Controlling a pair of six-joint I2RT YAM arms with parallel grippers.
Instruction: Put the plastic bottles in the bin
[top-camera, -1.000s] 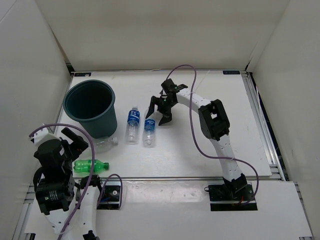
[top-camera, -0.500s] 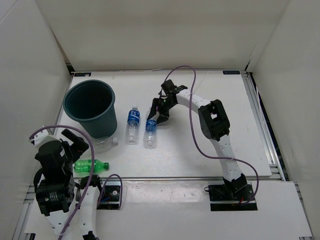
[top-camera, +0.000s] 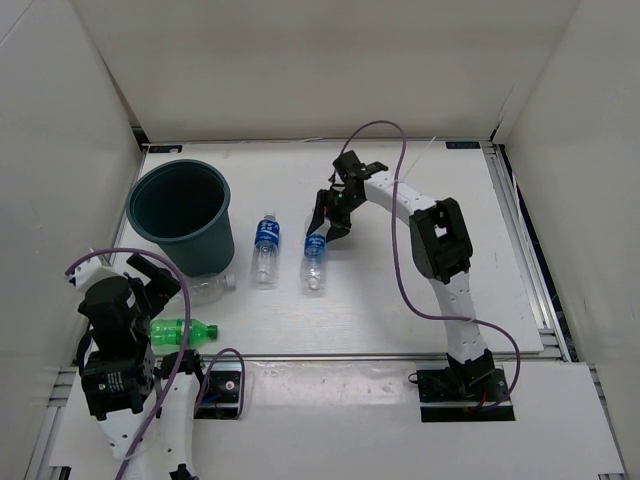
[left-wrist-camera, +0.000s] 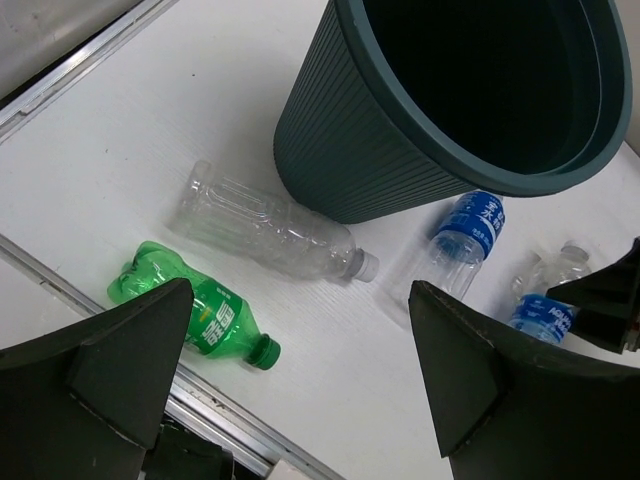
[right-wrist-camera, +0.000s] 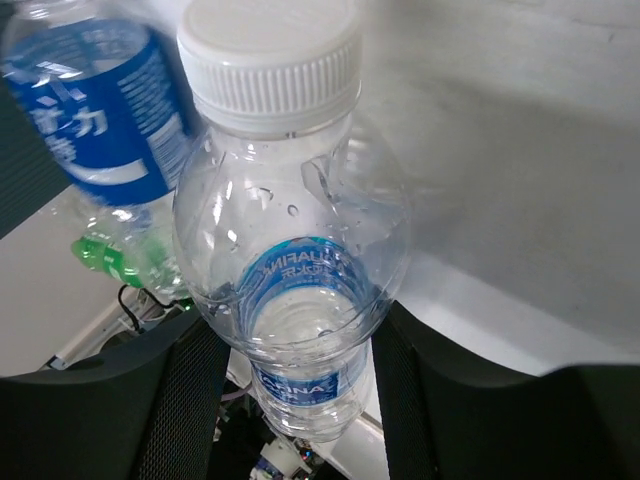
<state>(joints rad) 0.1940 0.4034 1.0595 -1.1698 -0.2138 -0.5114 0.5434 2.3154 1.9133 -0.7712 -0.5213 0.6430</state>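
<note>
My right gripper is shut on a clear bottle with a blue label. The right wrist view shows that bottle filling the gap between the two fingers, its white cap toward the camera. A second blue-labelled bottle lies to its left. A plain clear bottle rests against the foot of the dark teal bin, and a green bottle lies near the front edge. My left gripper hangs open above the green bottle and the clear one, touching neither.
White walls enclose the table on three sides. A metal rail runs along the near edge just below the green bottle. A purple cable loops beside the right arm.
The right gripper closed on the right-hand blue-labelled bottle and carried it a little to the right, turning it. The left arm shifted only slightly.
</note>
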